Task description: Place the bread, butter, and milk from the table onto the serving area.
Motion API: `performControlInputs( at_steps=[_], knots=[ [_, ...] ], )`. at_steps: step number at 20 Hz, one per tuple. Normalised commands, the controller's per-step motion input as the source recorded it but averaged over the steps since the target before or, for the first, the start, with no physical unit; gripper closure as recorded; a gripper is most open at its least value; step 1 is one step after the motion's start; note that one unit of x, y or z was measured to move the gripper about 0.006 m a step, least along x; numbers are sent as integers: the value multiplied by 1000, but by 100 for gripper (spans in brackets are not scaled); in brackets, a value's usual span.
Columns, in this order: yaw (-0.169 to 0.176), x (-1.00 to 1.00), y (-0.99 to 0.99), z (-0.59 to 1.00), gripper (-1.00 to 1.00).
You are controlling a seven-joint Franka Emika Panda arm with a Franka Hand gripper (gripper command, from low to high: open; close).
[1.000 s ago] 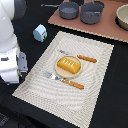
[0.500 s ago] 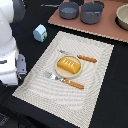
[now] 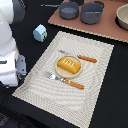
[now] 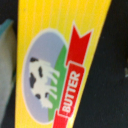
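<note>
The bread [image 3: 69, 65] lies on the round tan plate [image 3: 56, 70] on the beige striped serving area [image 3: 95, 95]. The milk [image 3: 40, 33] stands on the black table [image 3: 30, 15] just beyond the mat's far corner on the exterior view's left. The butter [image 4: 55, 65] fills the wrist view, very close to the camera, with its cow label and red banner showing. It is hidden behind the arm in the exterior view. My gripper [image 3: 21, 70] is low at the mat's edge on the exterior view's left. Its fingers do not show clearly.
A pinkish-brown board [image 3: 107, 27] at the back holds two grey pots [image 3: 70, 9] [image 3: 92, 12] and a tan bowl [image 3: 123, 17]. An orange-handled fork [image 3: 66, 81] and knife [image 3: 84, 58] flank the plate. The white arm [image 3: 10, 45] stands at the exterior view's left.
</note>
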Motion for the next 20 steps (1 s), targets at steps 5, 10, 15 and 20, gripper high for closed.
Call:
performControlInputs(
  at_steps=[5,10,15,20],
  knots=[
    [32,0,46,-294,100],
    [19,-47,17,-39,100],
    [0,-171,178,1000,100],
    [-2,295,89,1000,100]
  ],
)
